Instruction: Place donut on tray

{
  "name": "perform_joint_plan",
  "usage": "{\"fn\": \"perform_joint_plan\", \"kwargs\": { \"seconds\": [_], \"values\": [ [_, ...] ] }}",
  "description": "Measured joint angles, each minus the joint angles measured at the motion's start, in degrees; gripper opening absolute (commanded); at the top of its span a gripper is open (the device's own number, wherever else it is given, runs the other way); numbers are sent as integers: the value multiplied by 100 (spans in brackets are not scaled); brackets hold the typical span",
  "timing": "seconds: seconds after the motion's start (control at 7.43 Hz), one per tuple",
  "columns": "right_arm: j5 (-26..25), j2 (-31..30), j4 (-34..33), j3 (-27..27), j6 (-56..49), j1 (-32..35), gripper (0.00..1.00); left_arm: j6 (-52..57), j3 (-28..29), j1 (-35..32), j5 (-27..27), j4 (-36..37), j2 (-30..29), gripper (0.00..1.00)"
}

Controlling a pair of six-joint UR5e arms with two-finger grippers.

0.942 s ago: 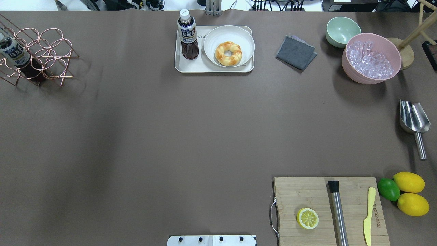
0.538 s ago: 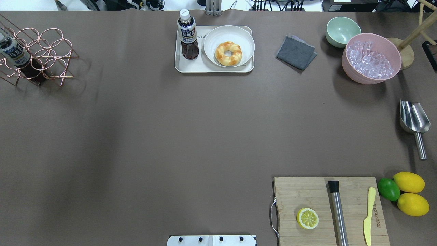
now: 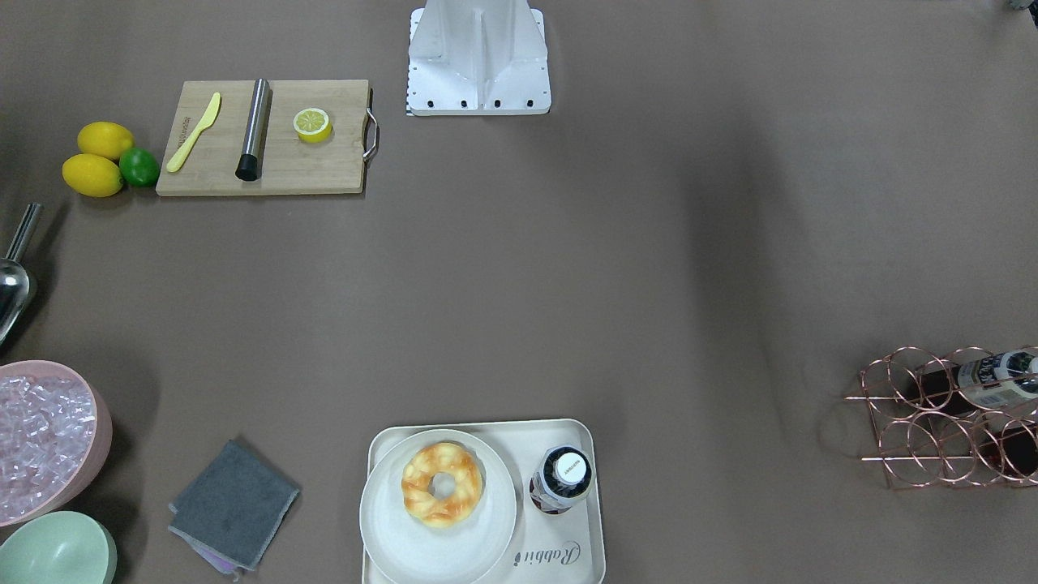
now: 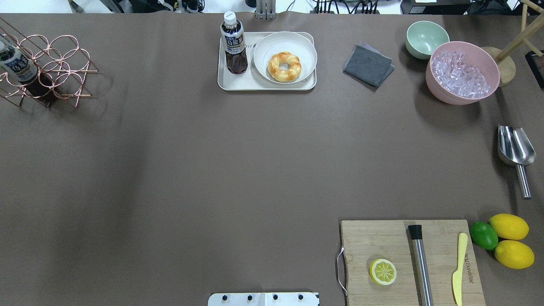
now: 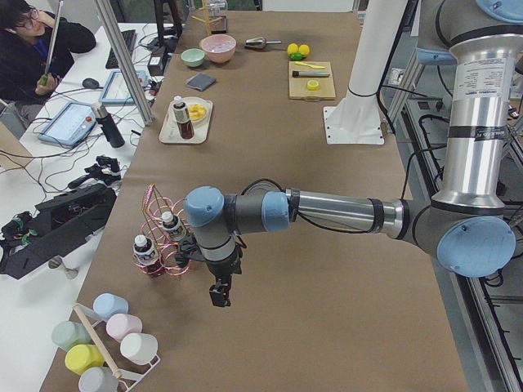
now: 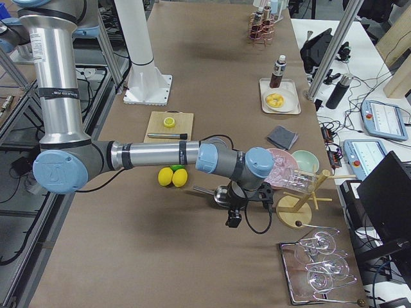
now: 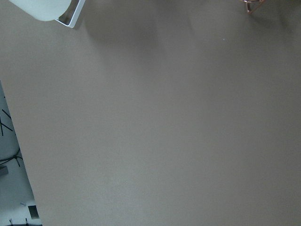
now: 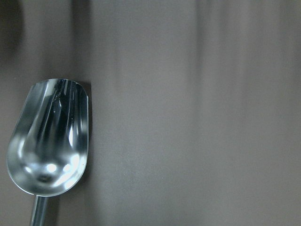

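At 12 o'clock, tray (image 4: pixel 238 81): a cream rounded-rectangle tray with a raised rim is sitting at the far edge of the brown table (image 4: pixel 212 170) in the overhead view; "Rabbit" script is showing on it in the front-facing view.
Donut (image 4: pixel 284 66): a twisted golden-orange ring pastry with pale cream patches is lying flat on the plate, touching the plate rather than the tray's own floor.
Plate (image 4: pixel 297 44): a round white plate is resting on the tray's 3 o'clock half.
Bottle (image 4: pixel 233 44): a dark-liquid plastic bottle with a white cap is standing upright on the tray's 9 o'clock half, just beside the plate.
Left gripper (image 5: pixel 219 294): a black two-finger claw is hanging fingers-down over the table near the rack, well apart from the tray; whether its fingers are spread or pressed together cannot be told.
Rack (image 4: pixel 55 63): a copper wire bottle rack is standing at 10 o'clock.
Right gripper (image 6: pixel 232 220): a black two-finger claw is hanging fingers-down near the scoop; its finger state cannot be told either.
Scoop (image 8: pixel 47 141): a polished steel scoop is lying on the table at 3 o'clock.
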Motion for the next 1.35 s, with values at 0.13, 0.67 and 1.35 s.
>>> {"fn": "perform_joint_plan", "kwargs": {
  "seconds": [0.13,0.67,1.35],
  "values": [
    [0,2,0,0,6,0,100,-3,52,10,-9,-74,0,98],
    [20,50,0,-1,33,0,100,-579,64,13,-460,-131,-39,98],
    [27,58,0,-9,35,0,100,-643,80,15,-497,-122,-47,98]
  ]
}}
